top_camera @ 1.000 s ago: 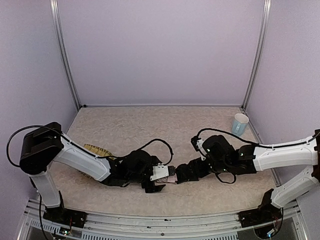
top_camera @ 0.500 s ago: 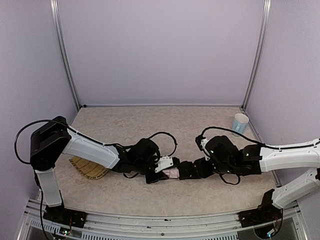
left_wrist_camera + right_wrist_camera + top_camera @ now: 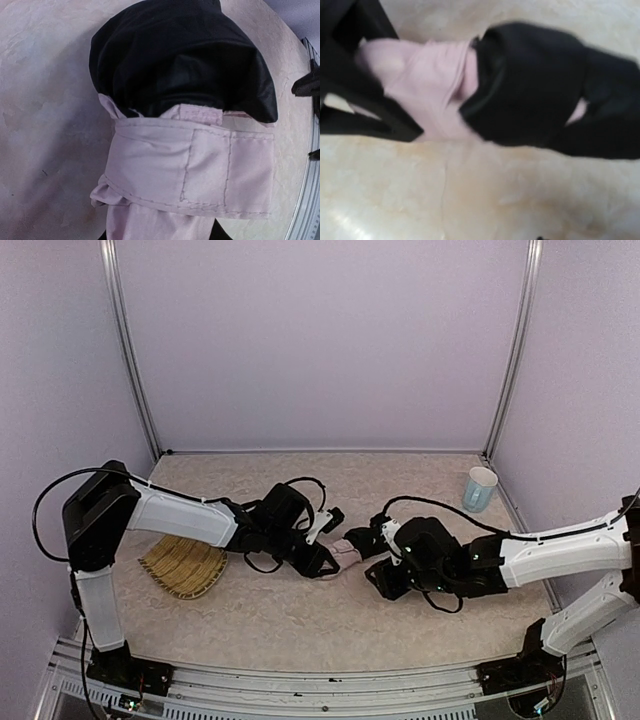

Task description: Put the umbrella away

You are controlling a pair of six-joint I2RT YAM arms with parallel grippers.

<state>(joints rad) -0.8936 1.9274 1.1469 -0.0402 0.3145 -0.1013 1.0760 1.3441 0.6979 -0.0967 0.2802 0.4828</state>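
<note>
Top view: your two containers sit wide of the work. The woven tray [image 3: 185, 566] lies flat on the table [image 3: 300, 480] under the left forearm, and the pale cup [image 3: 480, 488] stands upright near the back right post; you cannot make out anything inside either. The umbrella [image 3: 347, 548] lies mid-table between the two arms, well apart from the walls and the near rail [image 3: 300, 680]. The left gripper [image 3: 330, 548] is clamped on its pink end. The right gripper [image 3: 372, 552] is at the dark end, and you cannot tell how wide its jaws stand, but they are not gripping yet. Left wrist view: the folded umbrella [image 3: 190, 165] fills the frame, a stitched pink strap [image 3: 225, 170] wrapped round it, black lining [image 3: 180, 60] bunched beyond, pink fabric running down out of frame at the wrist. The table edge shows at far right. Right wrist view, blurred: the umbrella [image 3: 435, 75] rests on the tabletop, the left gripper's black fingers [image 3: 395, 127] either side of the pink end; the right arm's own fingers do not show.
</note>
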